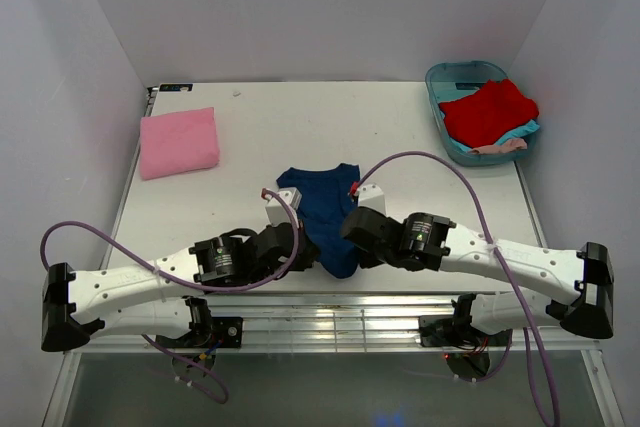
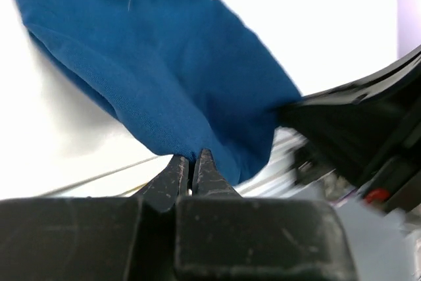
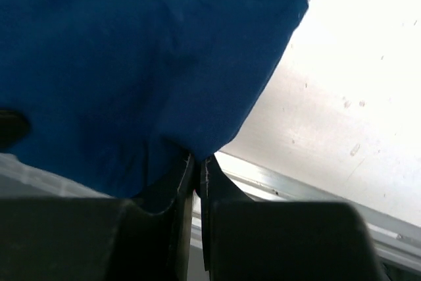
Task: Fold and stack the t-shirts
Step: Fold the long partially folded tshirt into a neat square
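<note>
I've got the pink t-shirt [image 1: 178,143] folded at the desk's [image 1: 300,117] far left, my left claw [image 2: 193,166] and right claw [image 3: 197,169] pinched tight on the bunched navy t-shirt [image 1: 325,212] at the near edge, and the red t-shirt [image 1: 488,110] and others unfolded in the tub [image 1: 466,65].

**White desk, three things on it**

The desk [image 1: 400,137] is pale and flat. A folded pink t-shirt [image 1: 178,142] lies at its far left. A crumpled navy blue t-shirt [image 1: 325,202] sits near the middle, reaching the near edge. A teal tub [image 1: 465,66] stands in the far right corner.
</note>
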Motion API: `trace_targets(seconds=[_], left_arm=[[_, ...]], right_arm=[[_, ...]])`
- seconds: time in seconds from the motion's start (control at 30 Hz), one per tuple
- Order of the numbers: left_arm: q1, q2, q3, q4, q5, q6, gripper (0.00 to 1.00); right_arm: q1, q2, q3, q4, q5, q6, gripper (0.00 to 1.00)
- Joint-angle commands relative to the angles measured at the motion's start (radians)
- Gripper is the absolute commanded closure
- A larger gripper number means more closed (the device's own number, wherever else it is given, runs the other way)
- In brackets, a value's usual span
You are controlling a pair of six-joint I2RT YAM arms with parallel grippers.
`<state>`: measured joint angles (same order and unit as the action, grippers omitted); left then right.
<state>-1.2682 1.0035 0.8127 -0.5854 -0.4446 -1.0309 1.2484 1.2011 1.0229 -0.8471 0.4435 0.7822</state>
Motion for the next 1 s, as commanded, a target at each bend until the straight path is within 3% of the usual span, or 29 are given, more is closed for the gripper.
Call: trace_targets(seconds=[0.0, 0.33, 0.6, 0.97], left_arm=[[-0.008, -0.002, 0.112, -0.051, -0.156, 0.035, 1.0], [-0.008, -0.055, 0.102, -0.079, -0.331, -0.02, 1.0], [-0.003, -0.037, 0.056, -0.048, -0.466, -0.077, 1.0], [0.124, 0.004, -0.003, 0.254, -0.444, 0.172, 1.0]], right_arm=[[0.005, 0.0, 0.135, -0.046, 0.156, -0.007, 0.92], [-0.026, 0.12, 0.273, -0.038, 0.314, -0.136, 0.92], [-0.164, 0.173, 0.264, 0.135, 0.304, -0.32, 0.92], [-0.302, 0.232, 0.293, 0.293, 0.218, -0.492, 0.92]])
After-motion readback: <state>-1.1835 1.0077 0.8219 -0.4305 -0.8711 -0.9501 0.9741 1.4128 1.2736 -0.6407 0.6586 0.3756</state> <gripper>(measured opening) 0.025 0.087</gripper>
